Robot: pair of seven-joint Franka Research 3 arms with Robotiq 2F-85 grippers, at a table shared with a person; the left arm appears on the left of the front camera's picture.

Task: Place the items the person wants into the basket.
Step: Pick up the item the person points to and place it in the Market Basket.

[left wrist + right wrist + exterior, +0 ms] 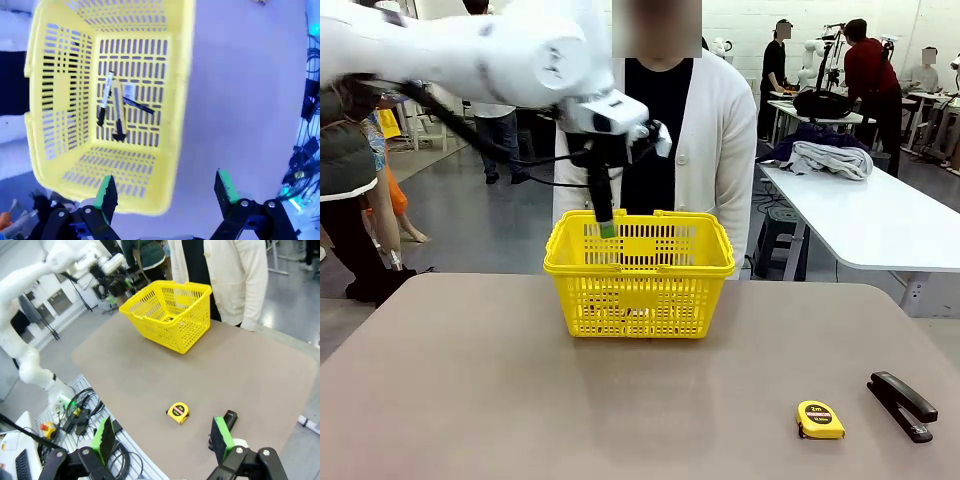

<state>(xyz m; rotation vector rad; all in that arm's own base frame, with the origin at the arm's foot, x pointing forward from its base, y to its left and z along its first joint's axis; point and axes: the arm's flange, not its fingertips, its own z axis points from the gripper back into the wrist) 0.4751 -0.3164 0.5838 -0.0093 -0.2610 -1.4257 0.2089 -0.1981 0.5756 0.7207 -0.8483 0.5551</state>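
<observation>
The yellow basket (640, 280) stood at the table's (520, 400) far edge, before the person (720, 140), with two pens (105, 97) and a utility knife (118, 115) on its floor. The left gripper (607, 228), jaws wide and empty, hung over its rim. The right gripper (162, 437), also wide, was held tilted short of the near right corner, where a tape measure (820, 419) and stapler (902, 404) lay. Other tables stood behind.
</observation>
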